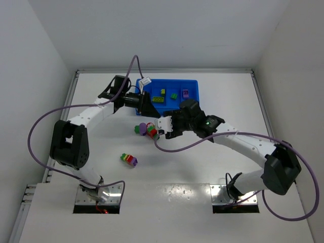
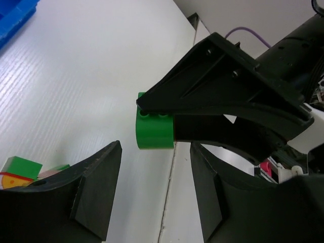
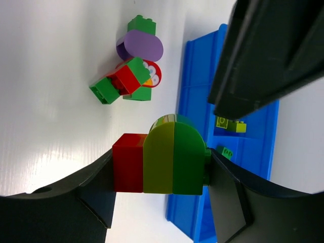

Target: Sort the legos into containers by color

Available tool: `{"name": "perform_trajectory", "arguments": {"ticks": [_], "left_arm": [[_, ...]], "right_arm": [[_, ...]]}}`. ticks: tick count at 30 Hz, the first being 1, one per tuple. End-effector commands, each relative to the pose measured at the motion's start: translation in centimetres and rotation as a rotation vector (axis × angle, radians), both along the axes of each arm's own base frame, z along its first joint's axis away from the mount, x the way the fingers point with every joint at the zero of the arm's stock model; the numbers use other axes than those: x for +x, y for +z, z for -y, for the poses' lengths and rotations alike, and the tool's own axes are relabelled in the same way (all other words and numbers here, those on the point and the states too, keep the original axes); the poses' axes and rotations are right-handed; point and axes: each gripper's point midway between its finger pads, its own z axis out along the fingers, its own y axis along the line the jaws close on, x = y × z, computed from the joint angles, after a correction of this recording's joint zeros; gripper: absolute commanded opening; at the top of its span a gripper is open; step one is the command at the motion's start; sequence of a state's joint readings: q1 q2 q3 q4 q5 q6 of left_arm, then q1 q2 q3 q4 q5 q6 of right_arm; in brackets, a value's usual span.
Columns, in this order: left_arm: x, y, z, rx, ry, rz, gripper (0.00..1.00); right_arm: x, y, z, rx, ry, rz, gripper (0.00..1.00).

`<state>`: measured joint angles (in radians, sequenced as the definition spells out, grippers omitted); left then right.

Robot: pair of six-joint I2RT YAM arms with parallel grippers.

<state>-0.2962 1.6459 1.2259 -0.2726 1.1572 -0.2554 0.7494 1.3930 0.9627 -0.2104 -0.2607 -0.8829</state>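
Two claws, one job: right claw (image 3: 161,174) clamps the red-yellow-green stack (image 3: 159,152), offering its green end (image 2: 154,132) to the part-open left claw (image 2: 154,190) right in front, presumably so they can pull it apart; the blue tray (image 3: 196,86) sits just beyond.

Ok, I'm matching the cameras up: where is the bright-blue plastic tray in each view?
Top external: bright-blue plastic tray, upper centre.
Left wrist: only its corner, top left.
Right wrist: right of centre, running to the bottom edge.
Shared landmark: the white table.
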Motion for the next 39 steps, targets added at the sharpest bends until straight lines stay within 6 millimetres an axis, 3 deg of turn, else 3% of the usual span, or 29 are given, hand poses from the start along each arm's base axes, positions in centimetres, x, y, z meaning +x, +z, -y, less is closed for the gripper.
{"name": "perform_trajectory", "arguments": {"ticks": [1, 12, 22, 39], "left_arm": [[-1.2, 1.6, 0.5, -0.039, -0.081, 0.074, 0.62], [-1.7, 1.4, 0.6, -0.034, -0.099, 0.091, 0.62], [-2.2, 1.8, 1.2, -0.044, -0.126, 0.107, 0.62], [-1.9, 1.6, 1.4, -0.053, -0.14, 0.095, 0.62]], "right_arm": [[0.1, 2.9, -0.4, 0.066, 0.023, 0.082, 0.1], [0.3, 4.2, -1.0, 0.1, 0.038, 0.105, 0.1], [0.1, 3.2, -1.6, 0.086, 0.056, 0.079, 0.1], [0.1, 4.1, -3.0, 0.109, 0.076, 0.109, 0.1]]}}
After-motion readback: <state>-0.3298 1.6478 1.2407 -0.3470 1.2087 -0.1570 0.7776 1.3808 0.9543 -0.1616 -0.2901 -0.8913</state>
